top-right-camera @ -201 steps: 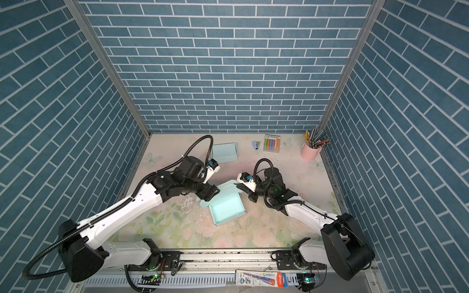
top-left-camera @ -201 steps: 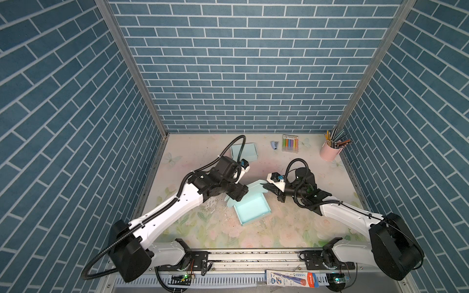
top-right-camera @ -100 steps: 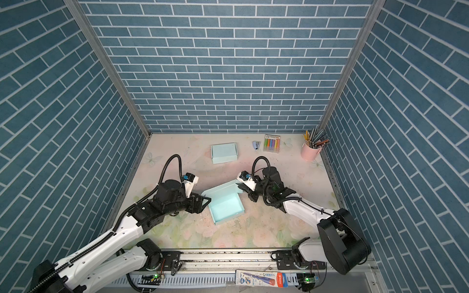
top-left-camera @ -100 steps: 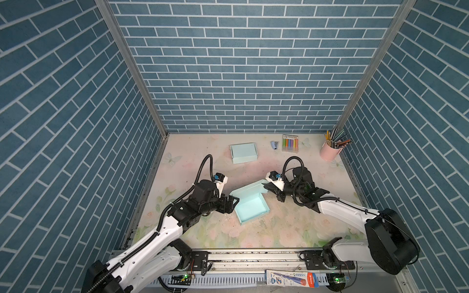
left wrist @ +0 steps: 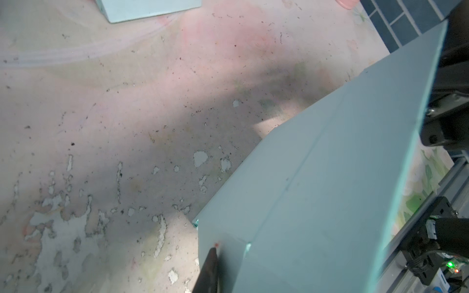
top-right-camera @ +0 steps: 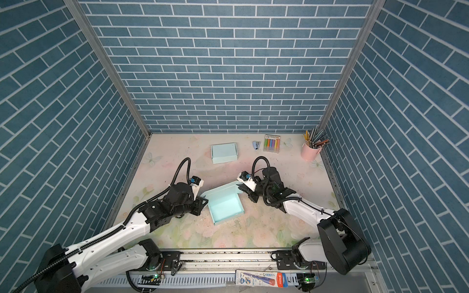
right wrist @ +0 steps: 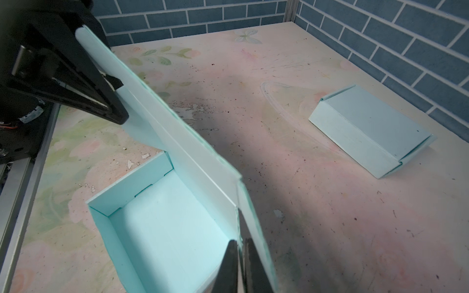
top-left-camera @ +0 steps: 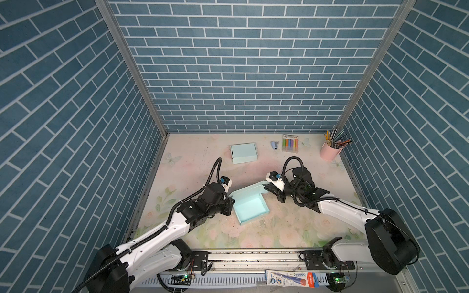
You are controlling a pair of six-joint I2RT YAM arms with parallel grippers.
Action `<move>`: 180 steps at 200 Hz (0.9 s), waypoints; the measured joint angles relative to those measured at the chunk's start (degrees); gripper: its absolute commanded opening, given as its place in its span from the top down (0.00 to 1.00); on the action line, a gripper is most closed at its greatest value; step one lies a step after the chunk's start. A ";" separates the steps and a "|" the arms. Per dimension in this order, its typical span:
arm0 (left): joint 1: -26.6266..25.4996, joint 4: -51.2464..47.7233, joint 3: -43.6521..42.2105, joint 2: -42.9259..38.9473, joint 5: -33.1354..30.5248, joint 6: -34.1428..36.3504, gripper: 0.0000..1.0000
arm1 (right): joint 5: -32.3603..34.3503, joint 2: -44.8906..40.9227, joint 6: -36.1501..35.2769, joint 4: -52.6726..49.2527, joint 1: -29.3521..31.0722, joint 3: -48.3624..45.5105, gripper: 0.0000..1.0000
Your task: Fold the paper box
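Since the paper box (top-left-camera: 250,208) at the table's (top-left-camera: 291,228) centre looks light, thin and easily creased, its raised lid's (right wrist: 177,142) ends suit gripping — right gripper (right wrist: 239,243) nipped shut on the 3 o'clock end, left gripper (top-left-camera: 230,201) at 9 o'clock, hold unclear.

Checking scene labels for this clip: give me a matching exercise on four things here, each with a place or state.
Column one:
1. open box
2. closed box
3. pink cup
4. right gripper

Column two:
a. holds pencils, far right corner
b. pinches the lid
c. in the middle, top raised
d. folded shut, far back

Pairs: 1-c; 2-d; 3-a; 4-b
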 measured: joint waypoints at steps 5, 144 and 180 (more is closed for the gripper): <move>-0.26 -0.26 0.17 0.35 -0.66 -0.15 0.84 | 0.02 0.00 0.02 0.00 0.00 0.00 0.90; -1.62 -3.41 3.89 2.16 -5.81 0.90 0.99 | 0.98 -1.22 1.90 -0.70 1.66 1.03 0.83; -5.16 -3.43 5.38 3.39 -6.45 4.22 0.98 | 2.56 -1.22 3.32 0.94 1.66 1.05 0.82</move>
